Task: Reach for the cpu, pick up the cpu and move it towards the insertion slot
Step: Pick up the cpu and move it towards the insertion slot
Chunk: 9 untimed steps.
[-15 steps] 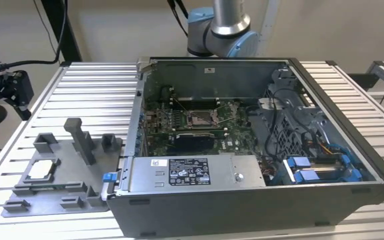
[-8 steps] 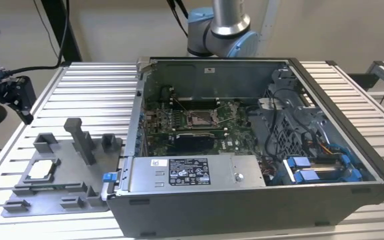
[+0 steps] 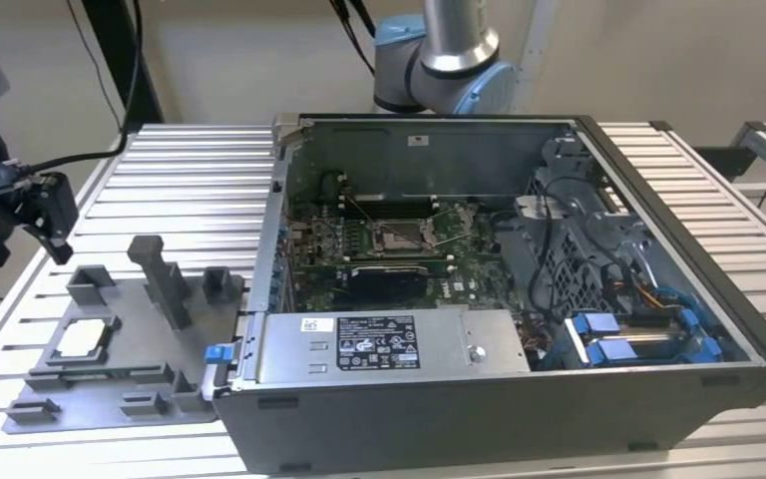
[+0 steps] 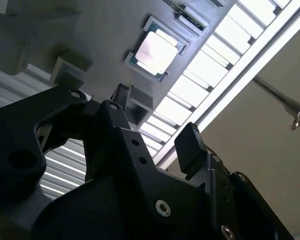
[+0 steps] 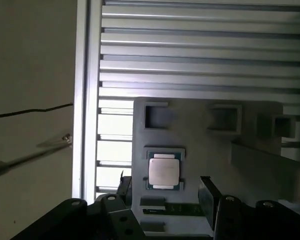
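The cpu (image 3: 80,339) (image 4: 155,52) (image 5: 163,171) is a small silvery-white square lying flat in a recess of the grey plastic tray (image 3: 117,399) at the exterior view's left. My gripper (image 3: 41,215) (image 4: 157,120) (image 5: 166,190) hangs in the air above the tray's left side in the exterior view, well clear of the chip. Its two black fingers stand open with nothing between them. In both wrist views the chip lies ahead of the fingertips. The insertion slot (image 3: 399,235), with a shiny metal frame and dark centre, sits on the green board inside the open computer case.
The open computer case (image 3: 702,384) takes up the middle and the exterior view's right, with a power supply (image 3: 376,344) along its near wall and blue-tabbed cables at its right. Upright posts (image 3: 164,279) rise from the tray. A ribbed metal table (image 3: 184,180) lies underneath.
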Each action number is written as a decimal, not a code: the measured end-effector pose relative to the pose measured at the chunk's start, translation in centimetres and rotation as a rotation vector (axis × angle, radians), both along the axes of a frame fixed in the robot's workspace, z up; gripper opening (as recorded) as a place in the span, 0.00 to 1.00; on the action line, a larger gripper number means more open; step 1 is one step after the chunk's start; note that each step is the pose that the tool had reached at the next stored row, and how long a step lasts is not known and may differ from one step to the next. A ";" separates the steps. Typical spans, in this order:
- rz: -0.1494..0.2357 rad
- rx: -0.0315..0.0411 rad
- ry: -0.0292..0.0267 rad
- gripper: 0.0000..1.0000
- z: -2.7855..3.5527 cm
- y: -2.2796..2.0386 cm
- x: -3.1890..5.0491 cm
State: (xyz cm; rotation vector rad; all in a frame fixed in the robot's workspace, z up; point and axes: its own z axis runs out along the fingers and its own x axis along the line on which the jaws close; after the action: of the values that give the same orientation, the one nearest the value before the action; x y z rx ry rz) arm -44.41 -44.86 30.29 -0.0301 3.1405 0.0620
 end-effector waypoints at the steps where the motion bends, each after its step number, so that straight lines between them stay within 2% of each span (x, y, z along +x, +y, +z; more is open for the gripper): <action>1: 0.000 0.0001 -0.0002 0.00 -0.20 -0.09 0.00; 9: 0.000 0.0000 0.0000 0.00 -1.64 -0.41 0.01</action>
State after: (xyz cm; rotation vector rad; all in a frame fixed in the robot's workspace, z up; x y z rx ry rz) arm -44.40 -45.27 28.64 -0.0302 3.1404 0.0620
